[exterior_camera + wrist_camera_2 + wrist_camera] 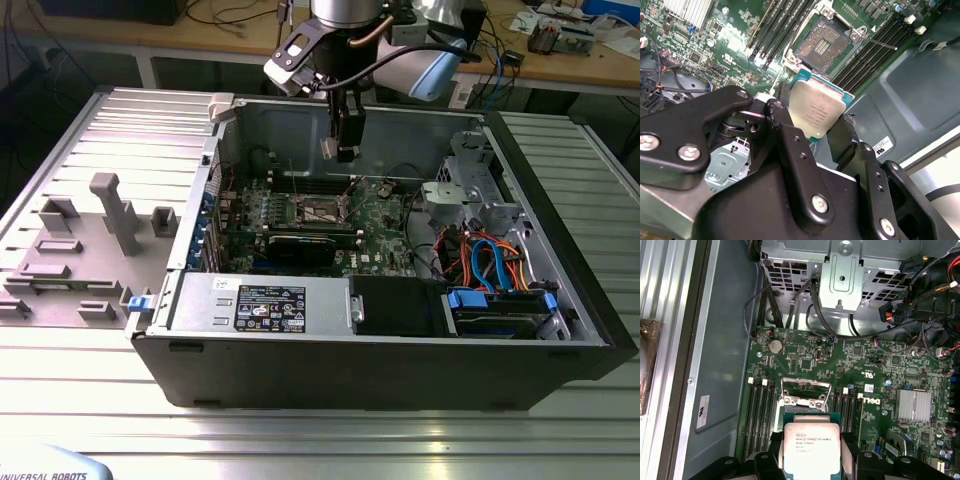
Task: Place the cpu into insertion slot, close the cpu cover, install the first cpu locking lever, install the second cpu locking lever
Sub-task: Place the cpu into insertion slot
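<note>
One arm: a grey robot arm reaches down into the open black metal computer case (400, 372), which lies open side up on a ribbed silver table (300, 440)
Claw: the black two-finger gripper (815, 127) is pinching the cpu by two opposite edges, with one black finger (782, 125) on either side of it
Chip: the cpu (811, 450), a small flat square chip with a dull silver-grey metal top and a blue-green border, hangs in the air above the green motherboard (865, 355), apart from it
Socket: the insertion slot (827, 42), a square socket with a dark centre and a shiny metal rim, lies uncovered and unfilled just beyond the chip in the second wrist view
Frame: the cpu cover (805, 382), a thin silver frame plate with a square window, stands swung up off the socket
Lever: a thin silver wire lever (880, 43) lies out across the long black memory slots (760, 415) beside the socket
Rest: grey shaped blocks (110, 215) stand on the table at the exterior view's left; blue and orange cables (490, 255) lie inside the case at the exterior view's right
</note>
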Robot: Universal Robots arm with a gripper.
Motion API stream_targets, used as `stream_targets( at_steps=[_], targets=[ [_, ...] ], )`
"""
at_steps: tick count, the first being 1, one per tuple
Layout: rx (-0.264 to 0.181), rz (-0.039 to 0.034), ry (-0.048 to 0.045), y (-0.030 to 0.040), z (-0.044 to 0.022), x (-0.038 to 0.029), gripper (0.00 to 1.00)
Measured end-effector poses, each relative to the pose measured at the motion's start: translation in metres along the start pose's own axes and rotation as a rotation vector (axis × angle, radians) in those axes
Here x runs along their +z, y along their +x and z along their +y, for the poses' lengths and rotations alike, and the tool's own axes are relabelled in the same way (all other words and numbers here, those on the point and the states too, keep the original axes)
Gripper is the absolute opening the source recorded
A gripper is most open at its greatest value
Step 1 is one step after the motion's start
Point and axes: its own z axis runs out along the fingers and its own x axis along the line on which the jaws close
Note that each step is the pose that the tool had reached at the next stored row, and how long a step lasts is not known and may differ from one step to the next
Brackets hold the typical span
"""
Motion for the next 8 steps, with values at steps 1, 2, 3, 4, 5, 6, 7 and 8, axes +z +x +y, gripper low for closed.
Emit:
stream_targets(
  at_steps=[1, 2, 3, 4, 5, 6, 7, 8],
  targets=[
    [0.000, 0.0000, 0.0000, 0.0000, 0.0000, 0.0001, 0.54],
    [0.000, 0.0000, 0.0000, 0.0000, 0.0000, 0.0001, 0.54],
    [0.000, 0.0000, 0.0000, 0.0000, 0.0000, 0.0001, 0.54],
    [0.000, 0.0000, 0.0000, 0.0000, 0.0000, 0.0001, 0.54],
    [0.000, 0.0000, 0.0000, 0.0000, 0.0000, 0.0001, 0.54],
    [0.000, 0.0000, 0.0000, 0.0000, 0.0000, 0.0001, 0.54],
    [0.000, 0.0000, 0.0000, 0.0000, 0.0000, 0.0001, 0.54],
    [0.000, 0.0000, 0.0000, 0.0000, 0.0000, 0.0001, 0.54]
  ],
)
